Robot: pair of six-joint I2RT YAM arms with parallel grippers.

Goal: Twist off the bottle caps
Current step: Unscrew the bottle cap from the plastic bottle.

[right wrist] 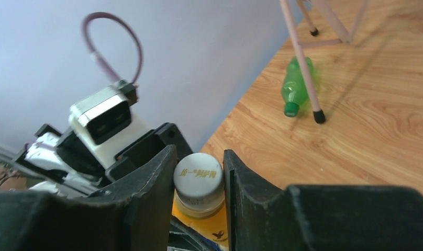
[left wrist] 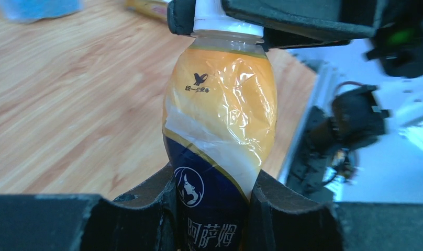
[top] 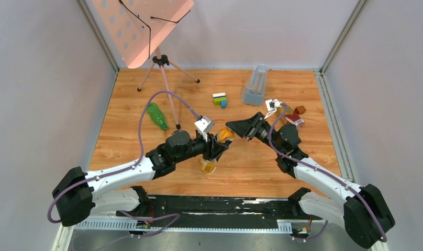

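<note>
The yellow-labelled bottle [top: 208, 165] is held above the wooden table [top: 251, 167], and every other place is given from it. Its lower body, where the label turns dark blue, is clamped between the two black fingers of the left gripper [top: 215, 149]; in the left wrist view the pads [left wrist: 288, 219] are seen pressed against both sides of the bottle [left wrist: 220, 120]. The bottle is tilted, with its neck turned towards the right arm.

On that neck the white cap [right wrist: 198, 175] is seated, with no gap visible at the collar. The cap is enclosed by the right gripper [right wrist: 199, 180], whose fingers [right wrist: 152, 193] are closed against its two sides; the same grasp is seen at the top of the left wrist view, where the cap [left wrist: 225, 18] is flanked by black pads.

To the far left of the held bottle, the green bottle [top: 157, 116] is laid on its side with its green cap [right wrist: 290, 109] on, just beside a foot of the tripod [top: 162, 68]. To the right of the held bottle, beyond the right wrist, the red-labelled bottle [top: 295, 120] is partly hidden, and its cap cannot be made out. Behind the held bottle, the toy bricks [top: 220, 99] and the bluish container [top: 255, 85] are found.
</note>
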